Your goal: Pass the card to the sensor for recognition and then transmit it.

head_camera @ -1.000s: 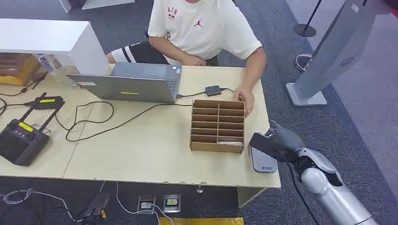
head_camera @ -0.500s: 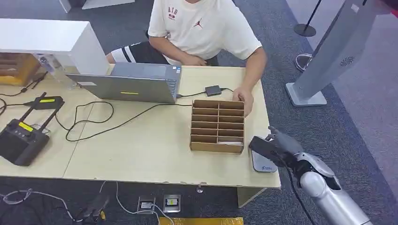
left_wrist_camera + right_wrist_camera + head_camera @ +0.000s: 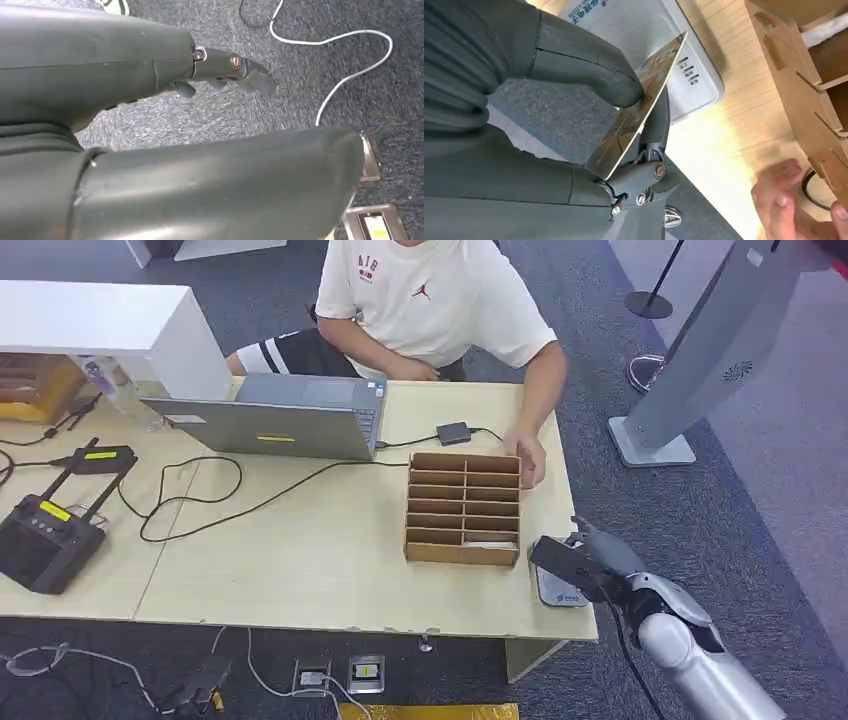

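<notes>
My right hand (image 3: 598, 552) pinches a card (image 3: 557, 558) and holds it tilted just above the white sensor pad (image 3: 561, 591), which lies at the table's front right corner. In the right wrist view the card (image 3: 640, 109) is golden and shiny, pressed between the thick thumb (image 3: 584, 67) and the darker fingers (image 3: 655, 130), with the sensor pad (image 3: 659, 45) close behind it. My left hand (image 3: 100, 65) hangs above the carpet, its fingers (image 3: 235, 75) stretched out and holding nothing.
A cardboard slot box (image 3: 464, 509) stands left of the sensor pad; a person's hand (image 3: 530, 462) rests at its far corner. The person sits behind the table (image 3: 320, 570). A laptop (image 3: 280, 418), cables and a black controller (image 3: 45, 538) lie on the left.
My right hand has sunk a little with the card, closer over the sensor pad. The person's hand has shifted slightly at the box's far corner.
</notes>
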Tool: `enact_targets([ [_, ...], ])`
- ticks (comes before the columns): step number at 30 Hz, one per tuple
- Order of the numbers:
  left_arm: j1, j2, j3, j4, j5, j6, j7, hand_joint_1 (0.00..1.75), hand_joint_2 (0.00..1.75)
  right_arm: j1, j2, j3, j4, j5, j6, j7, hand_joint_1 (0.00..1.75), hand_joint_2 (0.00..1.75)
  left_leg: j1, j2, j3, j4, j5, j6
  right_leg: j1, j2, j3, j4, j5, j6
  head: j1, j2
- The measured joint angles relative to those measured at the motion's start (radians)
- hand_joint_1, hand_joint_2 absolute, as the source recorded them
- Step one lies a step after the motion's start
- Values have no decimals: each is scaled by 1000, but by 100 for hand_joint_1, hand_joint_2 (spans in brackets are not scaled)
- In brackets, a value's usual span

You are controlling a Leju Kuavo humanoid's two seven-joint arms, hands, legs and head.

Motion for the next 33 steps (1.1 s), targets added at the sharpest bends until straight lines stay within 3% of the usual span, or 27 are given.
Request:
enact_targets([
  [13,2,0,20,0,-34,4,0,0,0,-45,-1,-17,-4,1,-21,-22,175,175,0,2,0,0,0,0,0,1,0,0,1,-1,0,0],
  [19,1,0,32,0,-82,5,-24,0,0,-224,-14,-95,-12,75,24,-99,175,175,-1,3,-1,0,1,0,-1,2,-2,1,3,-2,0,0],
  [26,-18,-6,34,0,-134,-4,-36,0,0,-466,-20,-156,5,127,19,-184,175,175,0,3,-2,0,2,-1,0,2,-3,1,3,-2,1,0],
  [33,-54,-17,34,0,-183,-37,-20,0,0,-539,1,-161,108,192,-3,-229,175,175,0,2,-3,0,2,-1,0,1,-2,1,3,-2,0,0],
])
